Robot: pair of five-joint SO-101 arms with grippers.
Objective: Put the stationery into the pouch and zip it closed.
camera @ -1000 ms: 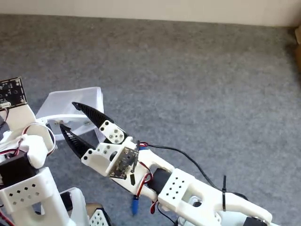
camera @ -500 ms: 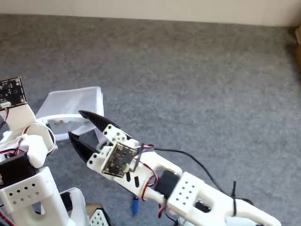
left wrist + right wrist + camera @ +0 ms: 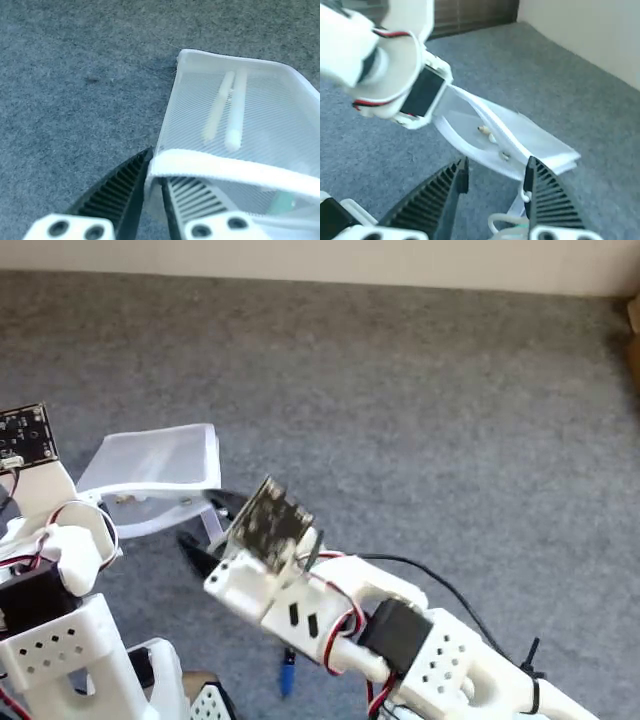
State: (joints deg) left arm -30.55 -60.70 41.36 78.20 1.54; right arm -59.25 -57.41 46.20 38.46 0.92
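Holding the pouch open is, I think, the step that is going on now. The grey fuzzy tabletop (image 3: 450, 390) is carrying the see-through white mesh pouch (image 3: 165, 465) near its left edge. The left gripper (image 3: 156, 172) is pinching the thick white rim of the pouch, with its black fingers closed tight on it, and is holding that side up. The right gripper (image 3: 497, 165) is hanging just in front of the open mouth, with its fingers partly open and nothing between them.

Two thin white sticks (image 3: 227, 110) are lying inside the pouch, so some of the stationery is already sitting in there. If that is all of it, the right gripper is needing to find the zip pull, close on it and drag it along the rim while the left one is holding on.

The right arm is covering part of the pouch mouth in the high view. A small blue thing (image 3: 288, 674) is peeking out under that arm near the front edge. I cannot tell if it is a pen that is waiting to go in first. A white loop of cord (image 3: 502, 220) is showing by the right gripper and may be the zip pull, but I cannot be sure. A little green bit (image 3: 282, 202) in the pouch is too blurry to name.
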